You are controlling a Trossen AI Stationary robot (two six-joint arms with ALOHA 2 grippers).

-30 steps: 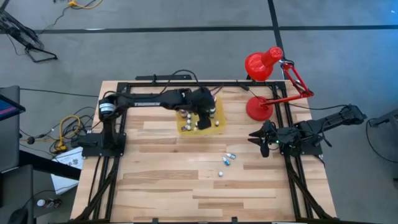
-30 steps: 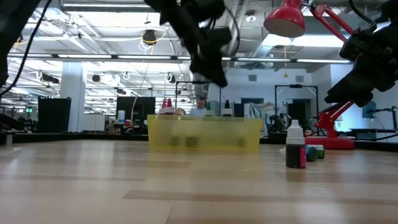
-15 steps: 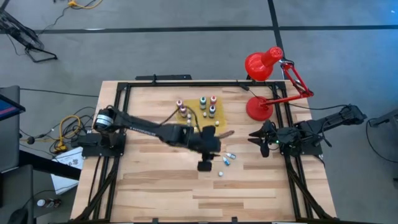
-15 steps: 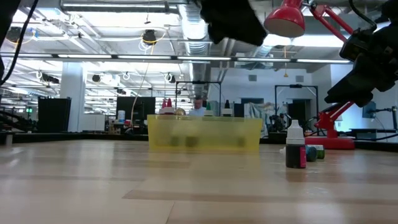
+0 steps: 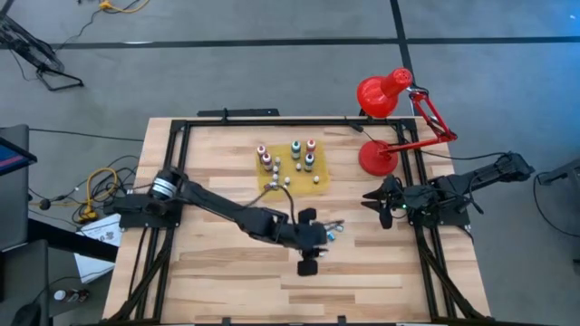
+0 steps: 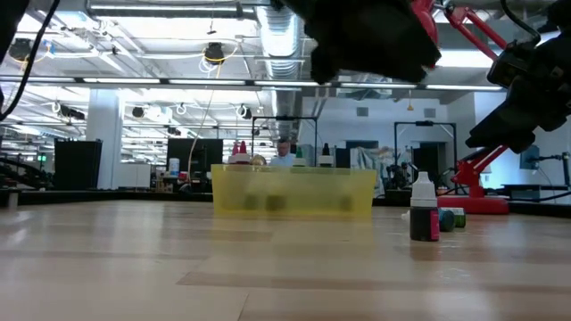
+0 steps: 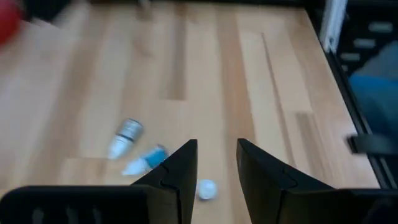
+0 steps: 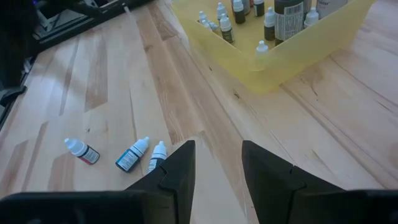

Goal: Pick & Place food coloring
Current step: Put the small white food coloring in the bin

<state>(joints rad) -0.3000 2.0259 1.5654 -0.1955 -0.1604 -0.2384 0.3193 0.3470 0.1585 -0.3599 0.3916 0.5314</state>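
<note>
Left gripper (image 7: pixel 216 168) above loose bottles on the counter (image 5: pixel 227 244)
Its fingers stand apart, empty; a white-capped bottle (image 7: pixel 206 188) lies between them.

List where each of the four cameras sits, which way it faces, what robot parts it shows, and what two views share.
High: overhead, straight down; both arms, left gripper, yellow tray.
Low: table height, level across; arms above, upright bottle.
Left wrist: down past own open fingers; loose bottles.
Right wrist: past own open fingers across the table.
Shared: right wrist and high both show tray and loose bottles.
</note>
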